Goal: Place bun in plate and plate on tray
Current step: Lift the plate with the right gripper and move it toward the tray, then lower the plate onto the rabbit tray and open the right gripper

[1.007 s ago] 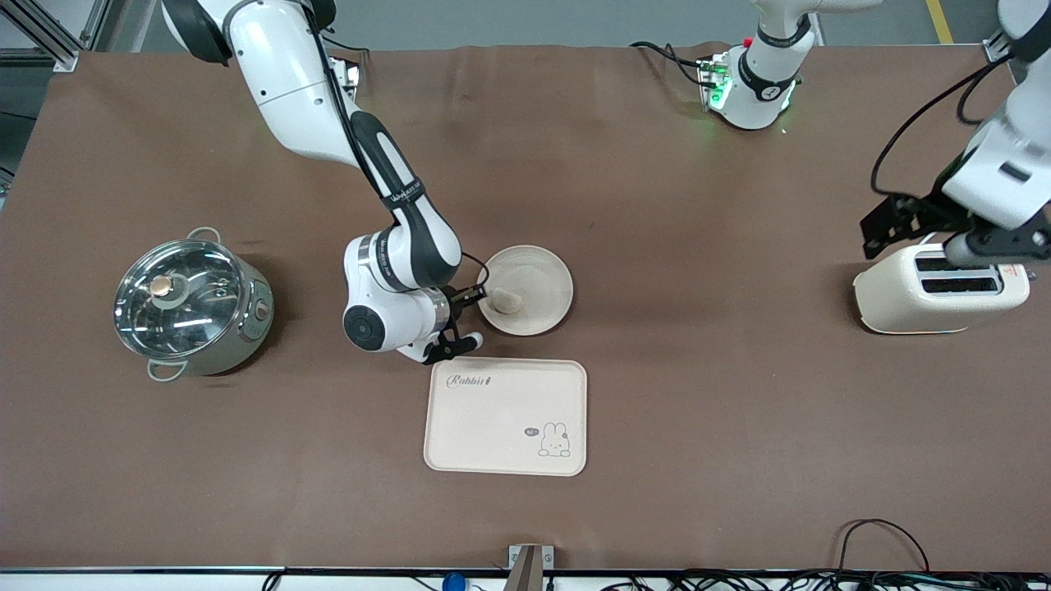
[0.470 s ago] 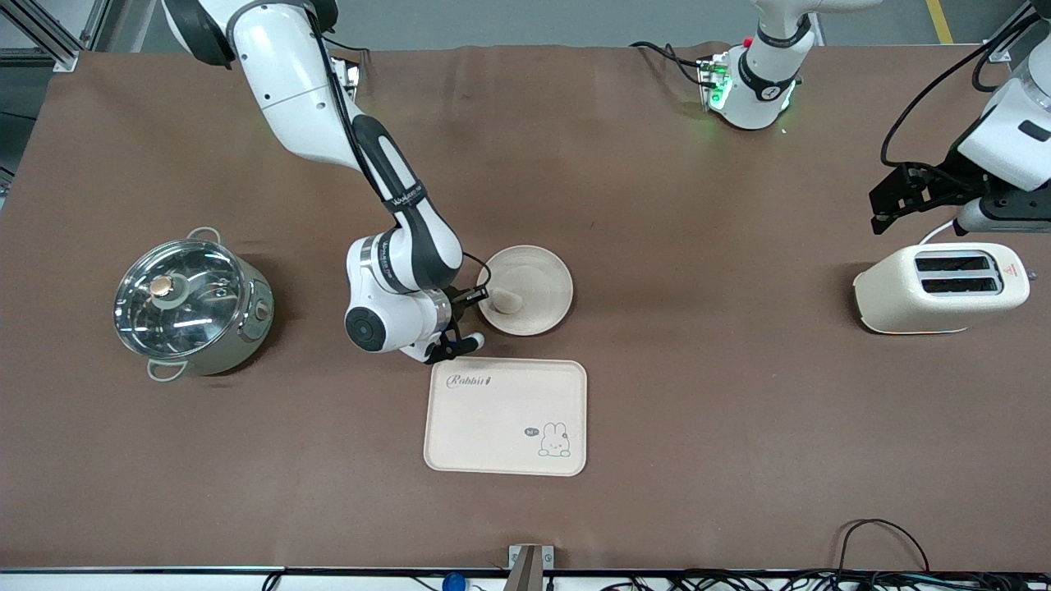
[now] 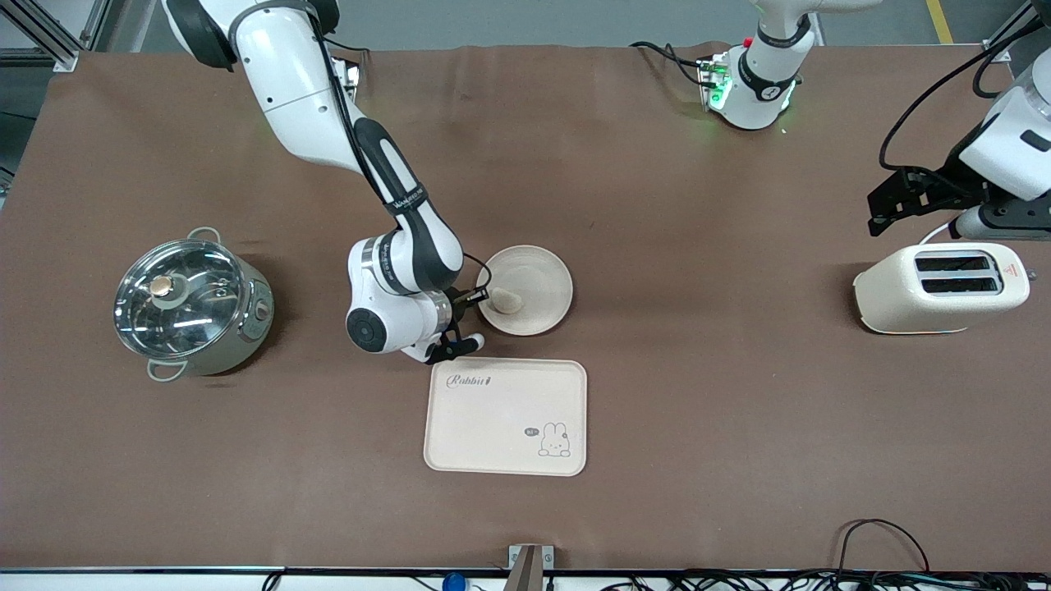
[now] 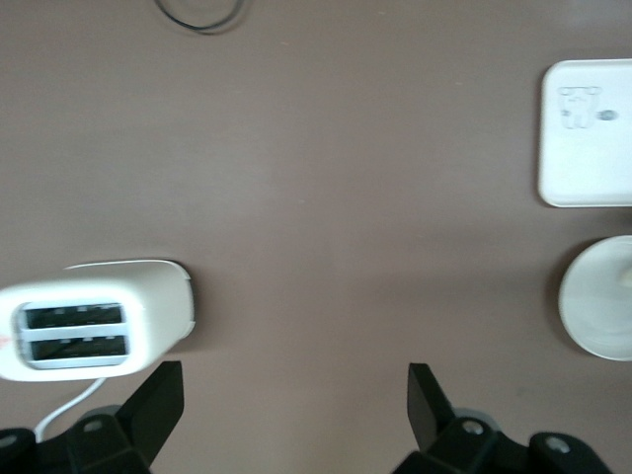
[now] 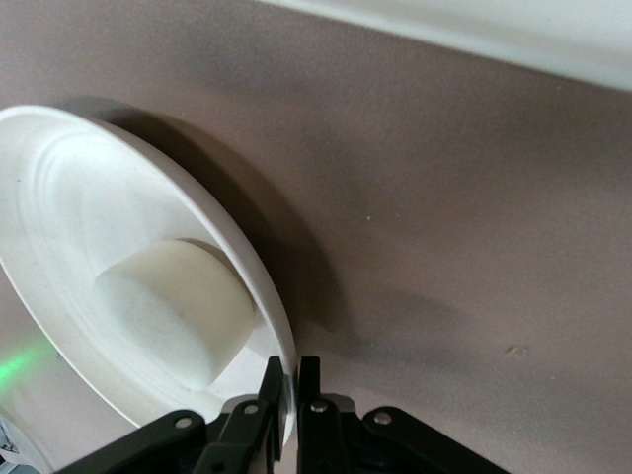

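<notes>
Plate [image 3: 534, 283] holds bun [image 3: 506, 301] — right hand [image 5: 289, 395] pinches its rim; left hand [image 4: 294, 400] spread wide, empty, above desk [image 3: 706, 394].

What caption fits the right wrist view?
Right gripper pinches the round cream-white plate's rim, pale dough bun inside.

**Bun in plate, plate beside tray**

The bun [image 3: 507, 301], a small pale cream lump, lies in the plate [image 3: 542, 275] close to its rim toward the right arm's end. The round cream-white plate sits on the table. The cream rectangular tray [image 3: 505, 416], printed "Rabbit", lies flat, nearer the front camera, just beside the plate.
</notes>
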`<state>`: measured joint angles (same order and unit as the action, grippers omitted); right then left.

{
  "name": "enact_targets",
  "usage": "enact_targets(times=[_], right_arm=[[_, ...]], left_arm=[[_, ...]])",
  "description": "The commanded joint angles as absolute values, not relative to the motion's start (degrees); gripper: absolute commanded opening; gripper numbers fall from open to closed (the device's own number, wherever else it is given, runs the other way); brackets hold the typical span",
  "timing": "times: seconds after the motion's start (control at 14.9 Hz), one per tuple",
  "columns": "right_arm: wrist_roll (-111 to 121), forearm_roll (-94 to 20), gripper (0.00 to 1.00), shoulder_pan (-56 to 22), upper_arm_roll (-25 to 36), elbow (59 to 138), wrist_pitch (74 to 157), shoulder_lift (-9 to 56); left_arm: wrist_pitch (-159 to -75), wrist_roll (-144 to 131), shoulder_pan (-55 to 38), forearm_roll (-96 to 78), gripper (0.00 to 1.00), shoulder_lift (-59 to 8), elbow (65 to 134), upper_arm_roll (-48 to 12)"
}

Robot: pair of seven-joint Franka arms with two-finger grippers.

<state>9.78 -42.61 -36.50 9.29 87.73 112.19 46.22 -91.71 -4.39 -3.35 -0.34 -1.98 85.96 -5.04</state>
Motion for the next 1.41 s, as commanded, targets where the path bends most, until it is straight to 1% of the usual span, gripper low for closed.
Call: enact_targets(times=[0.0,0.27,0.47,0.6,0.81,1.01,1.07,1.34], right_arm=[[10.4,-43.9,0.04,-36.3,9.8,87.6,111.8,45.8],[9.6,-44.1,0.02,-34.6,10.0,86.1,111.2,43.9],[6.4,-43.9,0.02,-31.8,10.1,80.9,109.6,43.9],[5.6,-43.9,0.01,-29.9,10.2,77.5,110.4,44.9],[5.1,-44.0,0.01,-27.1,10.1,69.5,113.5,49.4],[-0.6,-43.8,0.00,-25.8,10.2,59.2,115.0,56.5],[-0.8,-43.8,0.00,-25.1,10.3,57.1,115.4,58.3],[-0.4,-43.9,0.01,-24.5,9.9,56.2,121.2,62.0]], left_arm=[[-90.4,-3.3,-3.1,-1.8,1.00,-2.9,84.5,-5.3],[-90.4,-3.3,-2.6,-1.1,1.00,-2.2,84.2,-4.7],[-90.4,-3.7,-3.2,-0.4,1.00,-2.5,84.1,-5.0],[-90.4,-3.5,-3.0,0.1,1.00,-2.5,84.1,-5.1],[-90.4,-1.7,-2.7,0.1,1.00,-2.4,84.1,-4.7],[-90.4,-1.3,-2.8,0.1,1.00,-2.5,84.1,-4.7],[-90.4,-1.3,-2.9,0.1,1.00,-2.5,84.1,-4.7],[-90.4,-1.2,-2.8,0.2,1.00,-2.5,84.1,-4.7]])
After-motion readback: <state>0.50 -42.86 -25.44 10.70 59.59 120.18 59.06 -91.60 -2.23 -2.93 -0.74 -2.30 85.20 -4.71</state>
